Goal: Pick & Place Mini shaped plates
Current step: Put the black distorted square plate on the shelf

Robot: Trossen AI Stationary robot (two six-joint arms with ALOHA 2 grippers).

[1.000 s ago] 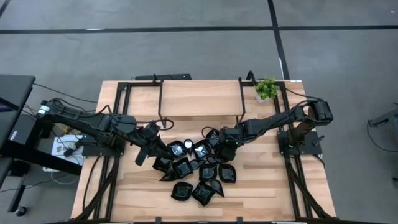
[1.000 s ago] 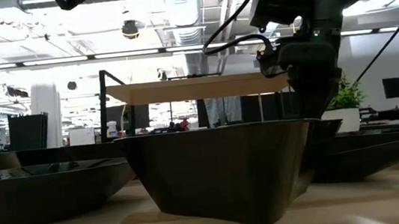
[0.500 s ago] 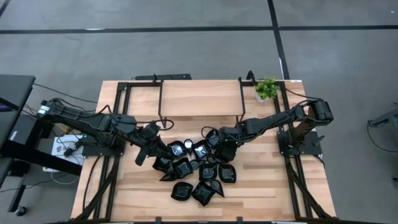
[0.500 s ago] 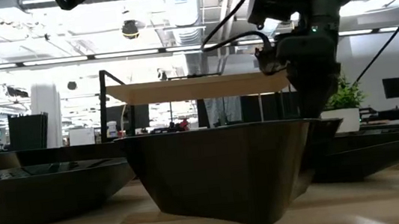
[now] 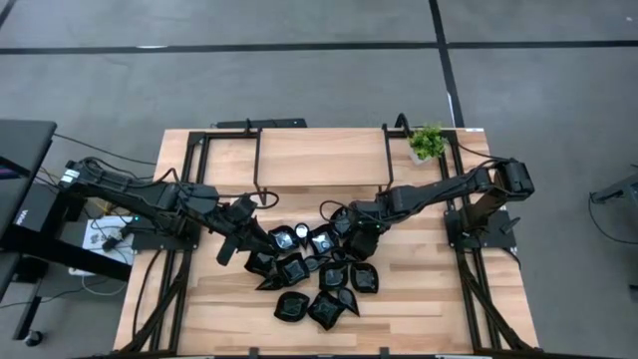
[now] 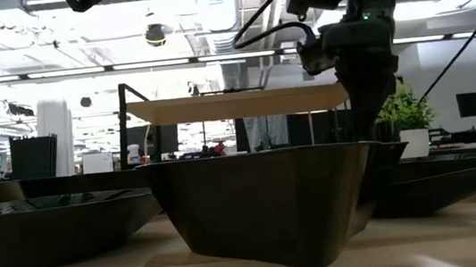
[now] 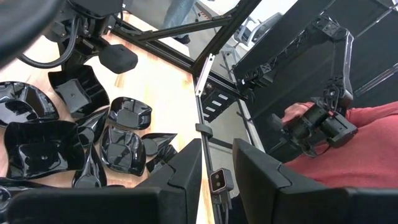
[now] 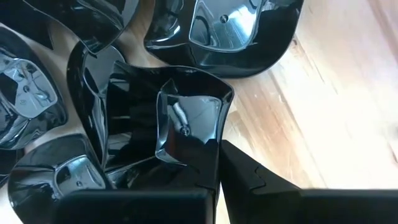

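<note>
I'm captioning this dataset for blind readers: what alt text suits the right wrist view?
The right gripper, shut, pinches the rim of a glossy black square plate among other black plates crowded on the wooden table.

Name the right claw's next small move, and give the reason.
Probably lift straight up. The right claw looks shut on the rim of a square plate that sits crowded among other plates, so raising it first should clear them.

High view straight down; low view level, close; both share plates (image 5: 317, 271), table (image 5: 319, 160).
</note>
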